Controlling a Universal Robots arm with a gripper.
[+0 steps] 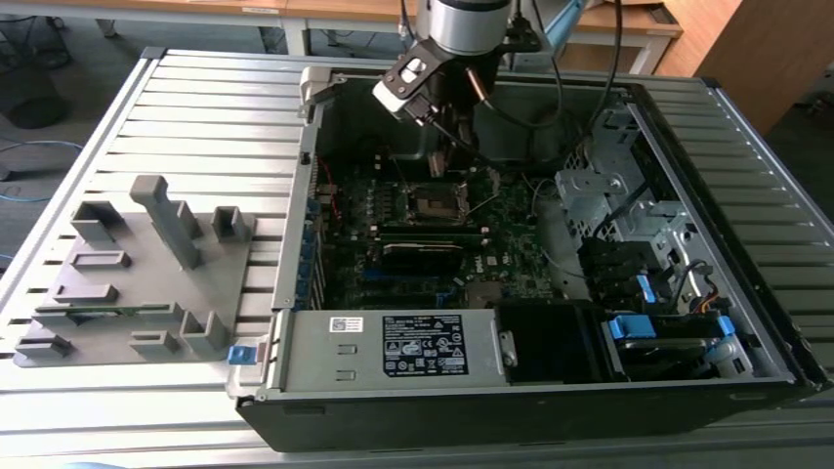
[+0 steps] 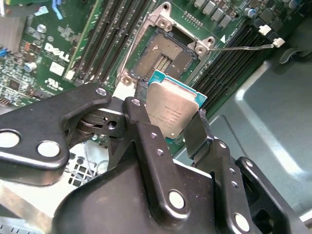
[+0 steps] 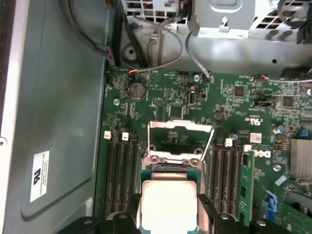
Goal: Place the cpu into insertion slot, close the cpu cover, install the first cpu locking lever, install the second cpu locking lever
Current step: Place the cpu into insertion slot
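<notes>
Metal-side-up cpu [image 2: 173, 109] in pincer [image 2: 165, 116] near insertion slot [image 2: 163, 56].

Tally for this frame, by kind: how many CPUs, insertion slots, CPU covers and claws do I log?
cpu: 1, gripped in the claw above the board
insertion slot: 1, empty
cpu cover: 1, raised open
claw: 1
Total: 4

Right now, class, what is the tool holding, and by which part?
The small square silver-grey cpu, pinched at two opposite edges between the black fingers of the tool.
</notes>
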